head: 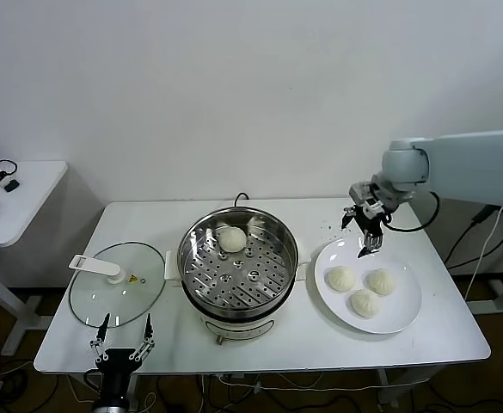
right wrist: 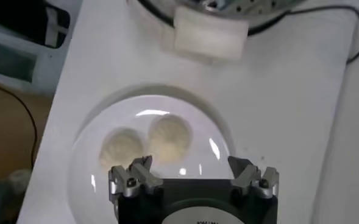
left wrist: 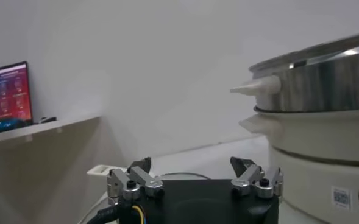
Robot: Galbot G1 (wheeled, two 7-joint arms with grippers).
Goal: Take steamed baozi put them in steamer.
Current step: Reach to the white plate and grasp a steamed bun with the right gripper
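The steamer [head: 238,258] stands mid-table with one steamed baozi [head: 231,239] on its perforated tray, towards the back. Three more baozi [head: 340,278] [head: 380,280] [head: 364,302] lie on a white plate [head: 403,315] to its right. My right gripper [head: 360,232] hangs open and empty over the plate's far rim, above the buns. In the right wrist view two baozi [right wrist: 169,137] [right wrist: 121,148] lie just beyond the open gripper [right wrist: 189,163]. My left gripper [head: 124,335] waits open at the table's front left edge; in the left wrist view it [left wrist: 191,164] faces the back wall, with the steamer [left wrist: 325,122] off to the right.
A round glass lid [head: 118,282] with a white handle lies flat left of the steamer, just beyond the left gripper. A white side table [head: 10,202] with small items stands at the far left. The steamer's white side handle [right wrist: 211,36] faces the plate.
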